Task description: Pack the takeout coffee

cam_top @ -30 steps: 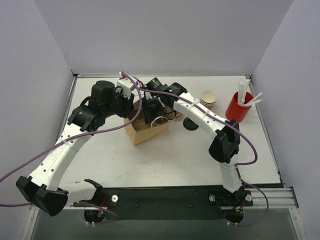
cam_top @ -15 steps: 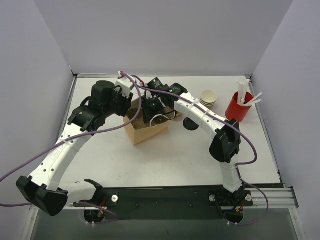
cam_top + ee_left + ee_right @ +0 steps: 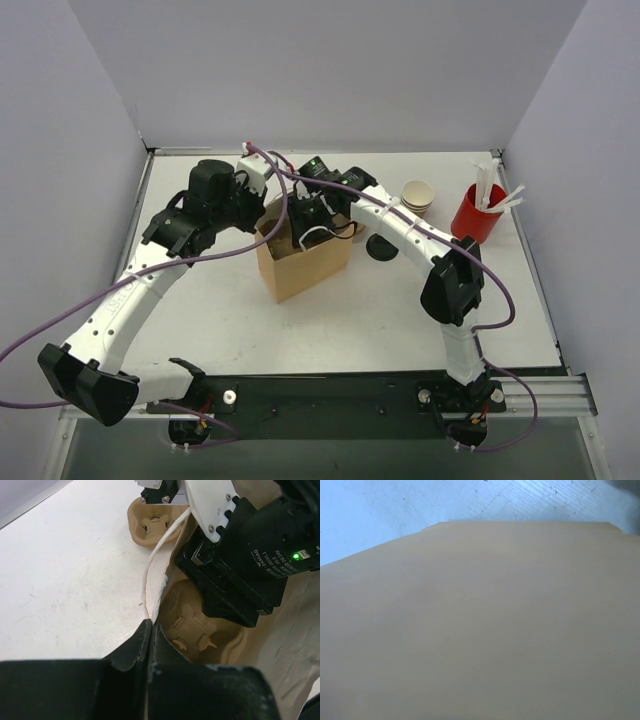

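The left jaws, spread a second ago, are now pressed together on the left rim of the brown paper bag. The paper edge is pinched between them just beside the white cord handle. With that grip the bag is raised from its slumped lean and now stands taller and squarer on the surface, with its mouth turned upward. The right jaws are sunk in the bag's mouth. Their own view is filled with tan paper, so it cannot be told whether they are spread or pinching anything. A moulded pulp cup tray is seen lying low inside the bag. The paper cup is not yet packed. It is left on the surface well to the right of the bag, near the red cup of white sticks, and the black lid lies between it and the bag. The bag is judged to be held open and steadied now, so that the cup can be fetched and lowered in. For that, the right arm would first have to be drawn out of the bag.
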Robot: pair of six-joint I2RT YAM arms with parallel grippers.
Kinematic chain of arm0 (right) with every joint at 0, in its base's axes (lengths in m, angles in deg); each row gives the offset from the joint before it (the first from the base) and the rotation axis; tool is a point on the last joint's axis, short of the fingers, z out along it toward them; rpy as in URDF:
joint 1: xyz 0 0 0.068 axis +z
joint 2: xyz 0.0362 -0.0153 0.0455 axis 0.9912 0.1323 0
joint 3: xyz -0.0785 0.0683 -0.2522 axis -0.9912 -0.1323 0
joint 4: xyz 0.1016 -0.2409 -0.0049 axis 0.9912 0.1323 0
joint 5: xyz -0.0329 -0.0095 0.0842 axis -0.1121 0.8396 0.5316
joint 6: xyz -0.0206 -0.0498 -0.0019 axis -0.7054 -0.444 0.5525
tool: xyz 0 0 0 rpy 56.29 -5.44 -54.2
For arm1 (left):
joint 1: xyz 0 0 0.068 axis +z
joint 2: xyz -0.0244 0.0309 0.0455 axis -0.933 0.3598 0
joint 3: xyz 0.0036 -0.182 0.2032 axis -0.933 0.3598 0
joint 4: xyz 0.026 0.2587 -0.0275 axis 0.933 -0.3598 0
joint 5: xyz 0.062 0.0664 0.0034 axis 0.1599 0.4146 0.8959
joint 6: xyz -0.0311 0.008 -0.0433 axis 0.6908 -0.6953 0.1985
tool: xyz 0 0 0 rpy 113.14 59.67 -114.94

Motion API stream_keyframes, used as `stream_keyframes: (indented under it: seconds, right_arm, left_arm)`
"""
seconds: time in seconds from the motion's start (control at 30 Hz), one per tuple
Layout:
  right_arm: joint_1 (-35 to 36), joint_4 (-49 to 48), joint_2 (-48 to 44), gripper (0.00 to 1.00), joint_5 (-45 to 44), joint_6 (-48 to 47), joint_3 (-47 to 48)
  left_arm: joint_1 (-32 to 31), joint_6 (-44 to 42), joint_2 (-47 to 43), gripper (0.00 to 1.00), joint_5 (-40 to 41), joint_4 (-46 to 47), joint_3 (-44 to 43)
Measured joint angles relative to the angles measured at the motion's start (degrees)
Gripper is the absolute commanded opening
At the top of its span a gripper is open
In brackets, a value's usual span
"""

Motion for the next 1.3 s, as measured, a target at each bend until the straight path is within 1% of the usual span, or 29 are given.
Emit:
stream_keyframes:
  seconds: [0.13,0.23,0.33,0.53,0.63,0.9,1.1,1.3]
  right_arm:
    - [0.0,-0.2,-1.7,0.2,-0.2,-0.2,-2.4]
    - [0.5,-0.2,-3.9,0.21,-1.1,-0.9,-5.2]
    - [1.7,0.6,-5.9,0.22,-3.0,-2.2,-7.5]
    - [4.7,3.2,-6.3,0.23,-8.2,-5.0,-7.6]
    - [5.5,4.5,-6.3,0.25,-9.7,-6.1,-7.6]
    - [5.7,6.3,-6.1,0.25,-11.7,-8.6,-7.6]
    - [6.0,7.0,-6.0,0.25,-14.0,-10.1,-7.6]
    - [6.1,7.1,-6.0,0.25,-14.5,-11.6,-7.6]
  left_arm:
    - [0.0,3.6,-0.7,0.0,-2.7,-0.6,0.2]
    - [-0.2,6.5,-2.9,0.0,-4.3,-0.9,2.0]
    - [-1.0,9.5,-5.9,0.0,-4.8,-1.0,4.4]
    - [-2.6,13.8,-10.0,0.0,-4.0,-1.1,7.6]
    - [-3.9,15.2,-10.7,0.0,-2.5,-1.1,8.6]
    - [-8.0,17.0,-11.6,0.0,2.2,-0.3,10.1]
    - [-12.5,17.6,-11.6,0.0,9.1,-0.1,10.3]
    - [-17.1,17.6,-11.6,0.0,16.7,-0.2,10.3]
